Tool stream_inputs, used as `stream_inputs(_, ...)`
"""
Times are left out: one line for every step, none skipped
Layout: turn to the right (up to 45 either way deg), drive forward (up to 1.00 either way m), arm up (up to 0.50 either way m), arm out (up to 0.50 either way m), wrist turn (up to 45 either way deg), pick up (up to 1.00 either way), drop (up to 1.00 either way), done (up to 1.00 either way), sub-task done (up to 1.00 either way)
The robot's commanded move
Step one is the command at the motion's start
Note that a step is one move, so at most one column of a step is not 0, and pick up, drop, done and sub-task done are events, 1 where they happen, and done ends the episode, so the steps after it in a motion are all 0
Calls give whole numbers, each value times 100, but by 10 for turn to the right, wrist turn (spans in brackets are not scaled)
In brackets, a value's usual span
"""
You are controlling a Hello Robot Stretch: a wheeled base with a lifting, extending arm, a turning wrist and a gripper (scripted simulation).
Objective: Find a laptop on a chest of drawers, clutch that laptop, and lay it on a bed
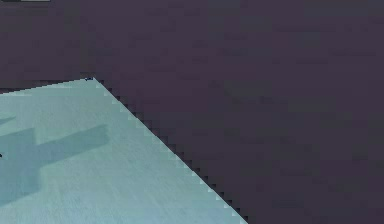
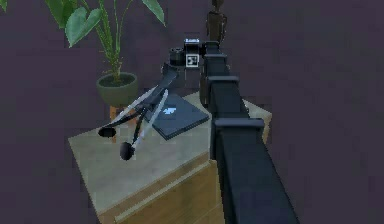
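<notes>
Where dark wall backs the wooden chest, I cannot tell the gripper's load.

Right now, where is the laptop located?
In the arm side view the laptop lies flat on the chest of drawers, right of the potted plant and just left of the dark arm.

wooden chest of drawers carries a laptop and potted plant.

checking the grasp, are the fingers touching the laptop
Cannot tell: in the arm side view the fingers cross the laptop at its left edge, contact unclear.
</notes>
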Motion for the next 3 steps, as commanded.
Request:
stream_inputs(0, 0, 0, 0, 450, 0, 0, 0, 0)
stream_inputs(0, 0, 0, 0, 450, 0, 0, 0, 0)
stream_inputs(0, 0, 0, 0, 210, 0, 0, 0, 0)
